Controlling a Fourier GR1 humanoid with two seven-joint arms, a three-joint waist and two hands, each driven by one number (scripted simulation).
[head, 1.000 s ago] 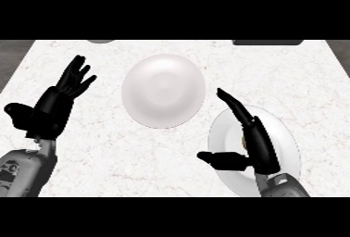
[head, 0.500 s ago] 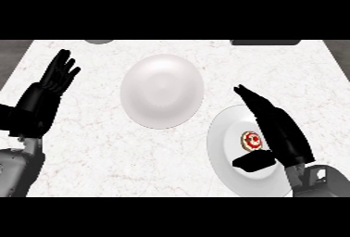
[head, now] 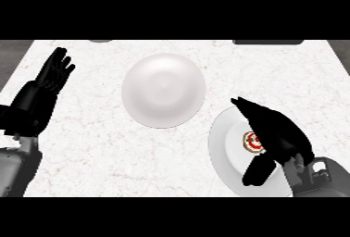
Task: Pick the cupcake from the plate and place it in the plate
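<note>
Fingers (head: 256, 115) of the right hand (head: 277, 136) stay straight, now lower over the cupcake (head: 252, 141) on its plate (head: 222, 143). Left of the empty plate (head: 163, 90), the left hand (head: 41, 95) rests open, slightly shifted.

A kitchen: a white marbled counter (head: 103, 152) bearing two white plates (head: 164, 90).

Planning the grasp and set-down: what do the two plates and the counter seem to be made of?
Both the centre plate and the right plate look like smooth white glazed ceramic, judging by soft shading and no pattern; plastic is possible. The counter looks like pale marble-like stone, with faint veining and a matte finish.
</note>
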